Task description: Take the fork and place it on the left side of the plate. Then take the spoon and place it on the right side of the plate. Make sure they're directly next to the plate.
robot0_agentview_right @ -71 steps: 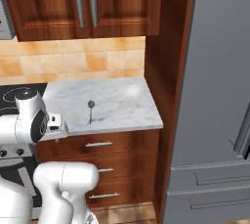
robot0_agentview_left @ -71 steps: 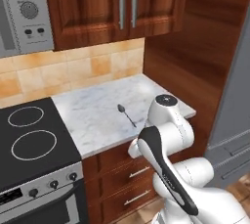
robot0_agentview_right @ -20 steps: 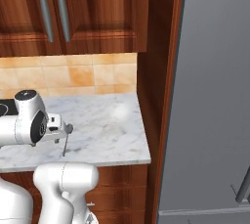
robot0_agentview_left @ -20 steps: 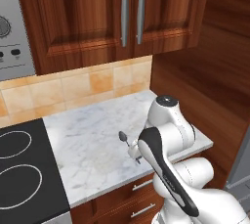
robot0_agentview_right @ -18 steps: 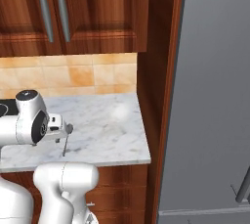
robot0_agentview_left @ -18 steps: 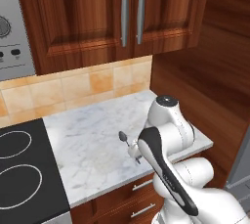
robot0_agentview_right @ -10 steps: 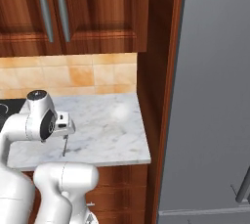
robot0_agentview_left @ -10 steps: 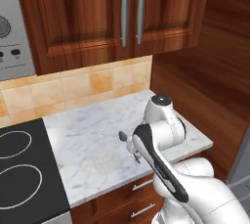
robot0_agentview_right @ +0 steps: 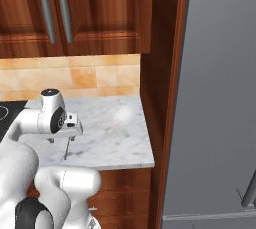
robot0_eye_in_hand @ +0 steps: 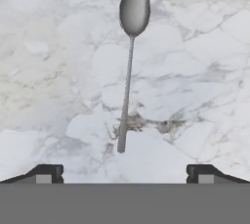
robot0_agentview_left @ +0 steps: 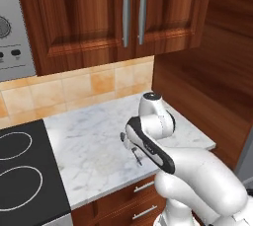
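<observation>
The spoon (robot0_eye_in_hand: 128, 71), all grey, lies flat on the white marble counter (robot0_eye_in_hand: 195, 47). In the hand view its oval bowl points to the top and the handle end comes toward the fingers. My gripper (robot0_eye_in_hand: 124, 173) hangs open above the handle end, one fingertip on each side, touching nothing. In the right base view the gripper (robot0_agentview_right: 61, 139) hovers low over the counter with the spoon's handle (robot0_agentview_right: 66, 151) sticking out beneath it. The left base view has the spoon (robot0_agentview_left: 137, 157) partly covered by my arm. The fork and the plate are out of view.
A black cooktop (robot0_agentview_left: 20, 170) adjoins the counter on the left. A tall wooden side panel (robot0_agentview_left: 197, 92) closes it on the right, with the grey fridge (robot0_agentview_right: 215, 98) beyond. Wall cabinets (robot0_agentview_left: 113, 18) hang above the tiled backsplash. The counter's front edge (robot0_agentview_right: 100, 165) is close to the spoon.
The base drove earlier, shifting both base views. Over the last second my arm has stretched forward and the hand has come over the spoon. The spoon has not moved and the jaws stay open.
</observation>
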